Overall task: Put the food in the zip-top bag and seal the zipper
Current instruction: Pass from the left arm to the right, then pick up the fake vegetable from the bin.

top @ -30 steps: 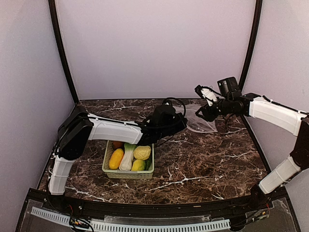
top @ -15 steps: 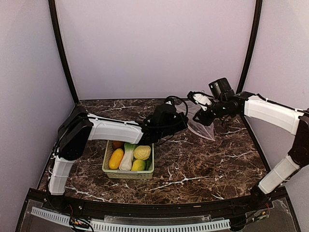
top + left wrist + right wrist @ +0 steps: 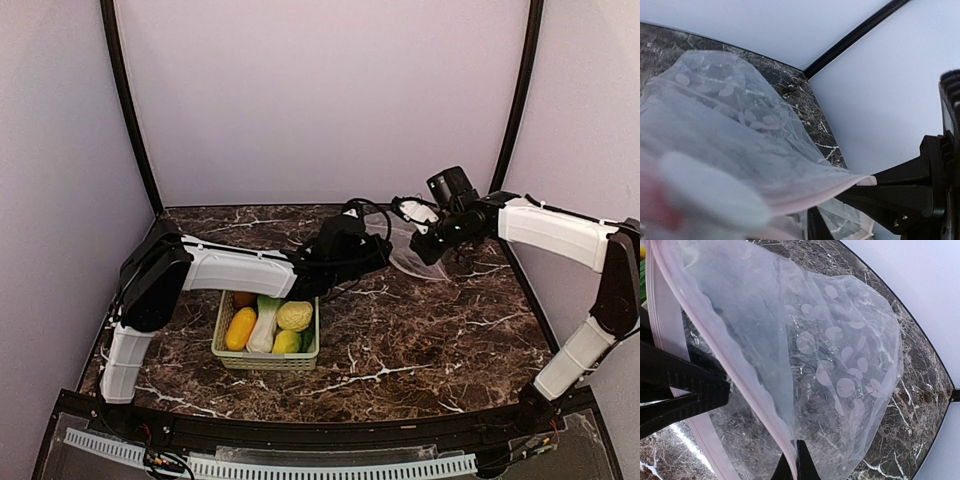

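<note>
The clear zip-top bag (image 3: 402, 245) hangs off the table between both grippers, its mouth pulled apart. My left gripper (image 3: 378, 246) is opening slightly at one side of the rim. In the left wrist view the pinkish zipper (image 3: 815, 196) runs blurred across the lower frame above my left gripper (image 3: 813, 228). My right gripper (image 3: 426, 247) is shut on the opposite rim. In the right wrist view its fingertips (image 3: 796, 464) pinch the zipper (image 3: 735, 365), with the bag (image 3: 840, 355) spread beyond. The food (image 3: 294, 316) lies in the green basket: corn (image 3: 240, 328), bok choy (image 3: 265, 322), lemon and other pieces.
The pale green lattice basket (image 3: 262, 362) stands left of centre under the left forearm. Dark marble table (image 3: 430, 340) extends to the right and front. Grey walls and black corner posts (image 3: 515, 110) close the back. The left gripper's black fingers (image 3: 680, 385) show in the right wrist view.
The right gripper came down and left from above the bag and closed on its rim. The bag, hanging from the left gripper a second ago, now hangs between both.
</note>
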Tool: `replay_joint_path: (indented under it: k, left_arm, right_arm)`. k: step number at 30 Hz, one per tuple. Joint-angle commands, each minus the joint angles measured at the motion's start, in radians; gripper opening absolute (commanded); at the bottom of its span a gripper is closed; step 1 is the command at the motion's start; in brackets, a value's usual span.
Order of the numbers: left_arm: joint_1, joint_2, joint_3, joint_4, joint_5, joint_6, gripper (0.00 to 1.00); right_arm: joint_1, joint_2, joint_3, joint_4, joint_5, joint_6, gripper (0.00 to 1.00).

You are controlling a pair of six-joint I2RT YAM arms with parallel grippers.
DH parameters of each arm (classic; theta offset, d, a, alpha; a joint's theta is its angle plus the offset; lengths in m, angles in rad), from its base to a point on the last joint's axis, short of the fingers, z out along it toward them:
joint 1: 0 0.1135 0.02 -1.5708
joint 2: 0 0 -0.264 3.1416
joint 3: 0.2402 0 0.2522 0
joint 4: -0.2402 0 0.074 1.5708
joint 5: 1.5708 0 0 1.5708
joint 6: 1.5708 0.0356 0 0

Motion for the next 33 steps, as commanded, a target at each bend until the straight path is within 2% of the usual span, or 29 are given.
replay_joint_path:
  k: [1,2,4,7,10,13,15,17,22,26,29,33]
  left_arm:
    - [-0.003,-0.058,0.020,-0.028,0.008,0.026,0.29]
    - [-0.002,-0.064,0.022,-0.050,0.012,0.034,0.40]
    - [-0.003,-0.084,0.019,-0.061,0.039,0.084,0.51]
    - [-0.003,-0.150,-0.007,-0.064,0.116,0.247,0.58]
    - [-0.003,-0.240,-0.063,-0.139,0.166,0.354,0.65]
    - [-0.002,-0.391,-0.178,-0.274,0.095,0.432,0.70]
    - [-0.002,-0.489,-0.265,-0.356,0.012,0.452,0.78]
    - [0.000,-0.579,-0.334,-0.449,-0.057,0.459,0.81]
    - [0.033,-0.738,-0.459,-0.605,-0.055,0.539,0.82]
    - [0.076,-0.756,-0.461,-0.744,-0.037,0.544,0.86]
    - [0.126,-0.741,-0.456,-0.831,0.015,0.519,0.88]
    - [0.159,-0.682,-0.433,-0.874,0.114,0.616,0.88]
  right_arm:
    - [-0.047,-0.009,0.057,0.015,-0.005,0.018,0.00]
    - [-0.065,-0.013,0.071,0.014,-0.008,0.016,0.00]
    - [-0.106,-0.019,0.107,0.012,-0.005,0.004,0.00]
    - [-0.180,-0.019,0.182,-0.004,0.005,-0.012,0.00]
    - [-0.247,-0.019,0.261,-0.022,0.036,-0.021,0.00]
    - [-0.279,-0.051,0.289,-0.018,0.074,-0.022,0.00]
    - [-0.279,-0.087,0.260,-0.010,0.080,-0.014,0.00]
    - [-0.279,-0.117,0.199,-0.006,0.039,0.006,0.00]
    - [-0.275,-0.154,-0.014,0.006,-0.181,0.000,0.00]
    - [-0.279,-0.185,-0.147,0.066,-0.306,-0.009,0.00]
    - [-0.279,-0.184,-0.168,0.075,-0.410,-0.003,0.00]
    - [-0.279,-0.190,-0.192,0.089,-0.540,0.007,0.00]
